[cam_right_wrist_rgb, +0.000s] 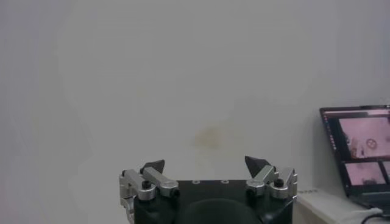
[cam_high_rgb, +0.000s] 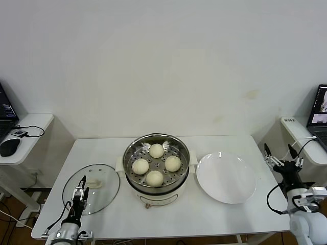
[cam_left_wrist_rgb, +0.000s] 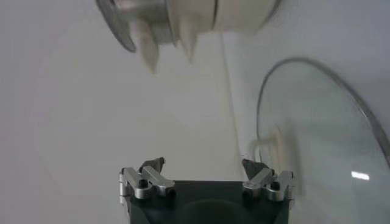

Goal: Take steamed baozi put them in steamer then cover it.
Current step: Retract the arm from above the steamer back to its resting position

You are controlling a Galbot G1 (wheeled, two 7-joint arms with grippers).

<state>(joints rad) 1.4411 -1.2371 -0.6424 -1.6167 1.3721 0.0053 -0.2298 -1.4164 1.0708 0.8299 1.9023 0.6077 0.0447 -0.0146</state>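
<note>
Several cream-white steamed baozi [cam_high_rgb: 156, 150] lie on the perforated tray inside the steamer [cam_high_rgb: 134, 179], a shiny steel pot on a white base at the table's middle. The cover [cam_high_rgb: 104, 196], a clear glass lid with a cream handle [cam_high_rgb: 95, 182], lies flat on the table left of the steamer. My left gripper [cam_high_rgb: 80, 188] hovers open over the cover's near side, just short of the handle, with nothing between its fingers. The left wrist view shows the cover [cam_left_wrist_rgb: 323, 140] beside the left gripper [cam_left_wrist_rgb: 204, 164] and the steamer [cam_left_wrist_rgb: 183, 18] beyond. My right gripper [cam_high_rgb: 278, 151] stands open and empty beyond the table's right edge.
An empty white plate [cam_high_rgb: 226, 177] sits right of the steamer. Side desks carry a laptop and mouse [cam_high_rgb: 9, 146] on the left and another laptop [cam_right_wrist_rgb: 359, 152] on the right. The right gripper [cam_right_wrist_rgb: 205, 163] faces the bare wall.
</note>
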